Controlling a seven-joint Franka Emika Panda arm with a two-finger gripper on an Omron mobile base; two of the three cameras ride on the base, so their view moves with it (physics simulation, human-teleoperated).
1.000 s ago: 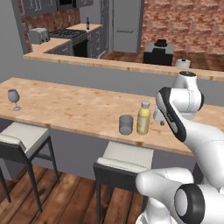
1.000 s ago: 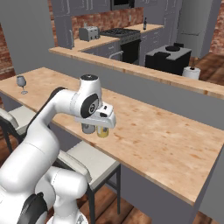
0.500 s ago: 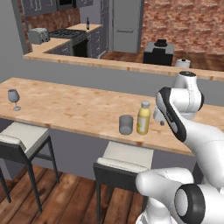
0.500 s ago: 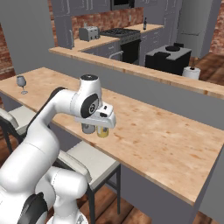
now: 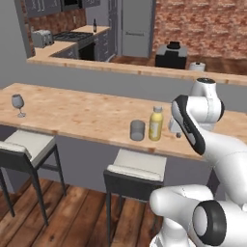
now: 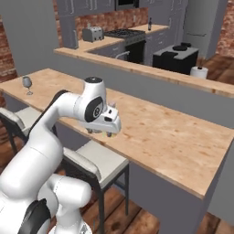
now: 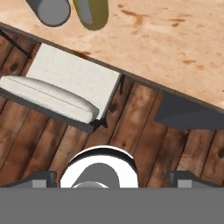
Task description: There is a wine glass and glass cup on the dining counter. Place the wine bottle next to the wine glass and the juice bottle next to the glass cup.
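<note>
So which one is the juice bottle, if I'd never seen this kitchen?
Find the dining counter, the long light-wood top with stools beneath. Near its front edge, beside the white robot arm, two things stand close together. The juice bottle is the taller yellow one with a pale cap; its neighbour is a short grey glass cup.

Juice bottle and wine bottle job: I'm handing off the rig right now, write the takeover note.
End effector: holds nothing, beside the juice bottle; open or shut, can't tell.
Juice bottle: upright on the dining counter, right next to the glass cup. That half looks done.
Wine glass: far end of the counter, alone.
Wine bottle: apparently the dark bottle on the back kitchen counter beyond the stove.
Left: fetch it, set it by the wine glass.
</note>
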